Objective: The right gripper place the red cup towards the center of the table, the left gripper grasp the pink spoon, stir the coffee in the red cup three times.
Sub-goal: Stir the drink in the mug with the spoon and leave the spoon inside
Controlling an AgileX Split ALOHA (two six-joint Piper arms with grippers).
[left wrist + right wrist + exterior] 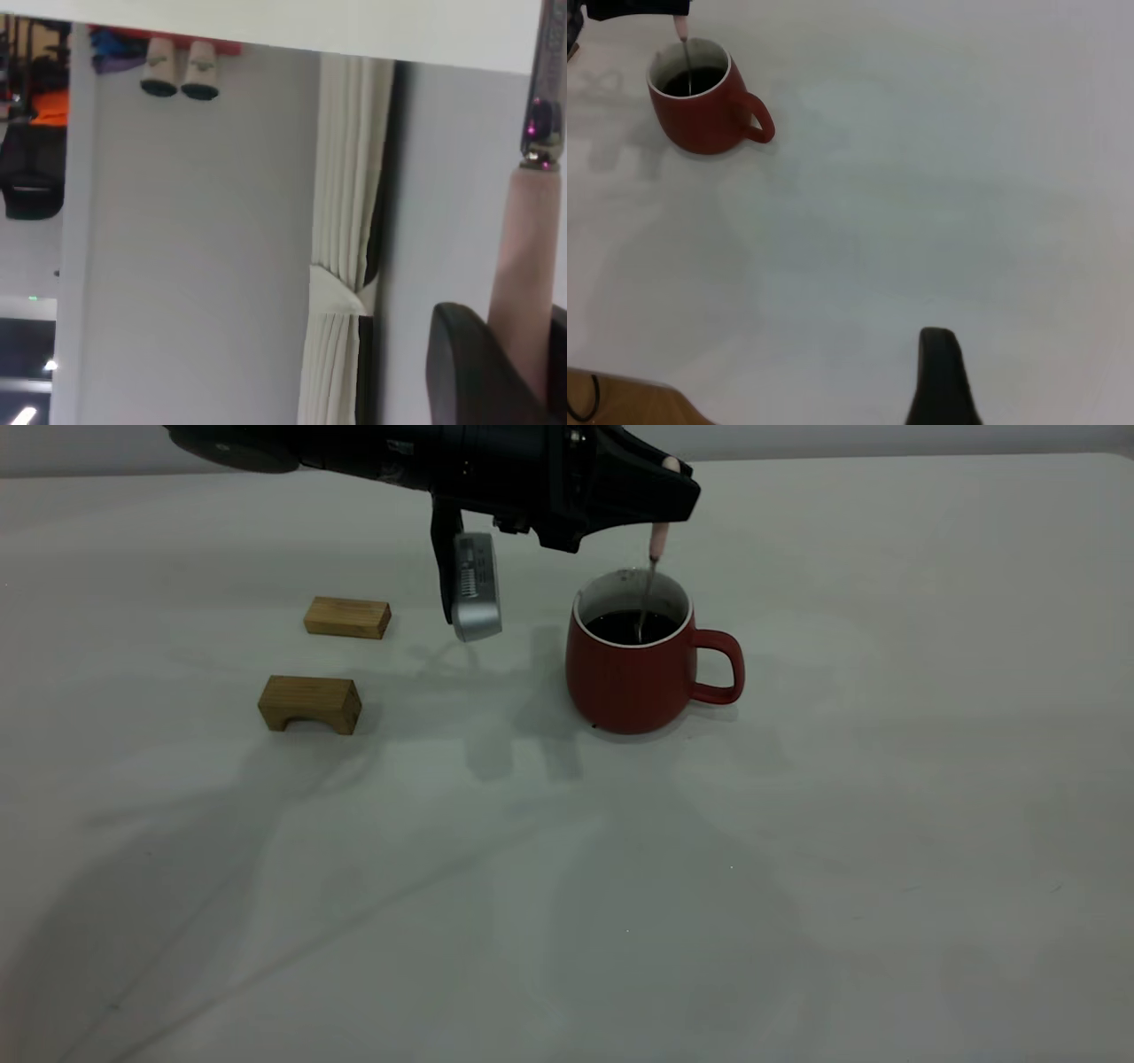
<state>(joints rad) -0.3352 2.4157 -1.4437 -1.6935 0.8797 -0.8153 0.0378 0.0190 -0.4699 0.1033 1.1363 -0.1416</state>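
The red cup (638, 677) stands upright near the middle of the table (797, 868), its handle toward the right side. Dark coffee (631, 625) fills it. My left gripper (675, 489) hovers just above the cup, shut on the pale handle of the pink spoon (659, 540). The spoon hangs almost straight down, and its thin metal neck dips into the coffee. In the left wrist view the pink spoon (527, 257) is pinched between dark fingers (469, 372). My right gripper (939, 376) sits well away from the red cup (700, 115), high over bare tabletop.
Two wooden blocks lie left of the cup: a flat one (347, 617) farther back and an arched one (310, 703) nearer. The left arm's silver module (477, 589) hangs between blocks and cup. A brown edge with a cable (620, 403) shows beyond the table.
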